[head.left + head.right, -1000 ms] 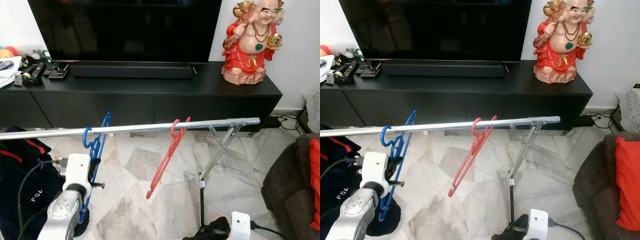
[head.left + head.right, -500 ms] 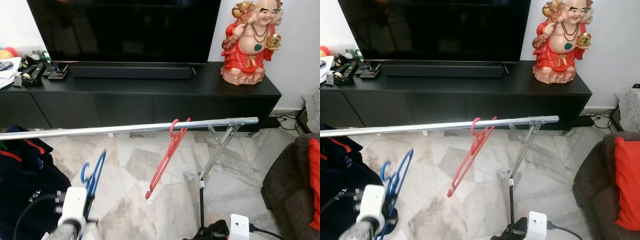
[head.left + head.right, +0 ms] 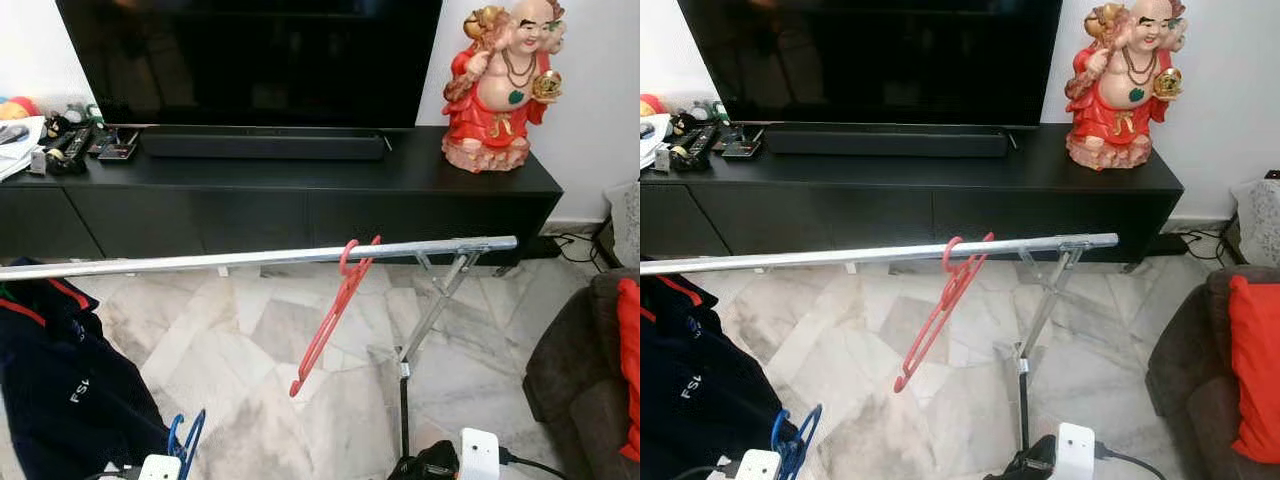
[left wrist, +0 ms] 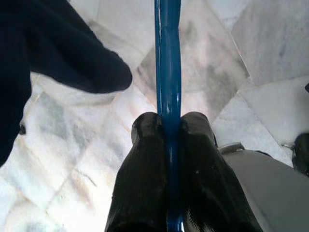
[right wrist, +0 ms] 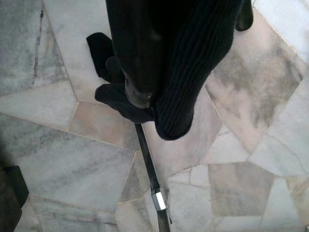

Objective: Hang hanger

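**Blue hanger off the rail and low at my left side**

A second ago the blue hanger (image 3: 186, 440) sat with its hook over the metal rail (image 3: 200, 261); now it is well below the rail, down by the marble floor (image 3: 250, 390), and my left arm has dropped with it. My left claw (image 4: 169, 145) is clamped on the hanger's blue bar, one black finger pressed to each side, with the bar running straight out between them. The red hanger (image 3: 335, 310) hangs on the rail towards the stand end, tilted. A dark garment (image 3: 60, 370) hangs from the rail's left part, just beside my raised hanger's likely path.

To hang it well, I judge I should lift the hook above the rail first, then lower it on, choosing the bare stretch between the garment and the red hanger. I should keep the grip firm so the bar does not twist, and release only once the hook bears on the rail.

My right claw (image 5: 145, 96) hangs idle with black knitted cloth around it; I cannot tell how its fingers stand.
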`<state>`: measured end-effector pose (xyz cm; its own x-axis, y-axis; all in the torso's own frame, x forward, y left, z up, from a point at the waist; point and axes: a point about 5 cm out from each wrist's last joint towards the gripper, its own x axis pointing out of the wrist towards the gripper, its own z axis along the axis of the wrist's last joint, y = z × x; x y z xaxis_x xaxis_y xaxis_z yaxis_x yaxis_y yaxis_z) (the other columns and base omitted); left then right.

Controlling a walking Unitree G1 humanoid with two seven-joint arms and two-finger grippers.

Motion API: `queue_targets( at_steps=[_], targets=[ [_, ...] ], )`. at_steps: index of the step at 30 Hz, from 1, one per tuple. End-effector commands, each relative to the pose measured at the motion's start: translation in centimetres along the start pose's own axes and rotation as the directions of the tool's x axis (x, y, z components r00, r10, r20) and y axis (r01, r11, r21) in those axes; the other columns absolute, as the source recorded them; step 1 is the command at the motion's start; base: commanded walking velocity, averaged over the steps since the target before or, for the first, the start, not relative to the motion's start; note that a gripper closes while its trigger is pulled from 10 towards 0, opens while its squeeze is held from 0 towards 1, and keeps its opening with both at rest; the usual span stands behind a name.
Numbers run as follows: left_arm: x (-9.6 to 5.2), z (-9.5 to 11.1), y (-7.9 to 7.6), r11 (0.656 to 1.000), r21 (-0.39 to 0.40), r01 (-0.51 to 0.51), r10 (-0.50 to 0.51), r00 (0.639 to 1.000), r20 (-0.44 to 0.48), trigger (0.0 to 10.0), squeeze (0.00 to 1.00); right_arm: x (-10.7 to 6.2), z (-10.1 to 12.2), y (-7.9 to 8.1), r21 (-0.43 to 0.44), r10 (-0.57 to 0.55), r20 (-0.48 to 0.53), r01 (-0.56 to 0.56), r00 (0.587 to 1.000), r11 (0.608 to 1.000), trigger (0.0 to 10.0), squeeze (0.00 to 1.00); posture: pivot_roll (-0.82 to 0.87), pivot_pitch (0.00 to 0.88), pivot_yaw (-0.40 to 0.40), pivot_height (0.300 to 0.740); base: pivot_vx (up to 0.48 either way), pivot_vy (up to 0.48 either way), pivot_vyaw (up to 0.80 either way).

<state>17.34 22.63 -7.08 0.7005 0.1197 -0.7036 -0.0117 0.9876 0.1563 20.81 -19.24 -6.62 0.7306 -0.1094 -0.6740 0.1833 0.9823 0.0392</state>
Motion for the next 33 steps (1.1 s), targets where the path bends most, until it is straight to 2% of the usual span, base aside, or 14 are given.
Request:
queue_targets(
  at_steps=[1,33],
  targets=[
    [-0.26,-0.88,0.34,1.0,-0.002,-0.02,0.02,0.999,-0.025,10.0,0.0,-0.13,-0.41,-0.22,0.009,-0.004,-0.013,0.005,1.0,1.0,10.0,0.0,-0.03,0.08,0.006,0.74,0.0,0.311,0.0],
    [-0.21,-1.59,-0.08,1.0,-0.012,-0.014,0.014,0.999,-0.048,10.0,0.0,-0.09,-0.22,-0.24,0.016,-0.003,-0.004,0.003,1.0,1.0,10.0,0.0,-0.03,0.081,0.006,0.74,0.0,0.313,0.0]
  ],
)
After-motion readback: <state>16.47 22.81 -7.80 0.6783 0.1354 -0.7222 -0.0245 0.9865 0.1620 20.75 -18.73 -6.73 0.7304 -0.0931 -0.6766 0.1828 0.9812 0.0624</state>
